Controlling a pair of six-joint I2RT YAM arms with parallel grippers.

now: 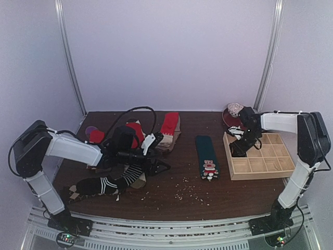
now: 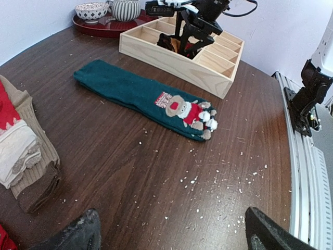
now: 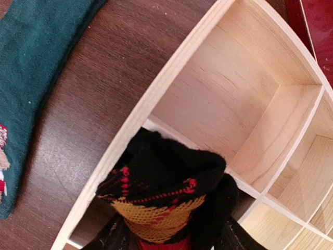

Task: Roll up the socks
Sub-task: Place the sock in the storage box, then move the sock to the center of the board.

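Argyle roll at the box; teal sock lies flat between the arms.

Right gripper [image 1: 239, 150] is down in a compartment along the left wall of the wooden box [image 1: 263, 175], with the rolled black argyle sock [image 3: 166, 192] between its fingers. Cannot tell whether they pinch it or have let go. Left gripper [image 2: 177, 234] is spread wide and empty, facing the teal sock [image 1: 206, 153]. That sock sits just left of the box, long axis running far to near, the stitched-figure end nearest. It lies right of the left gripper and left of the right one, somewhat nearer the right. Likely the roll runs along that axis, from one end. Other socks [image 1: 135, 133] are heaped at the left.
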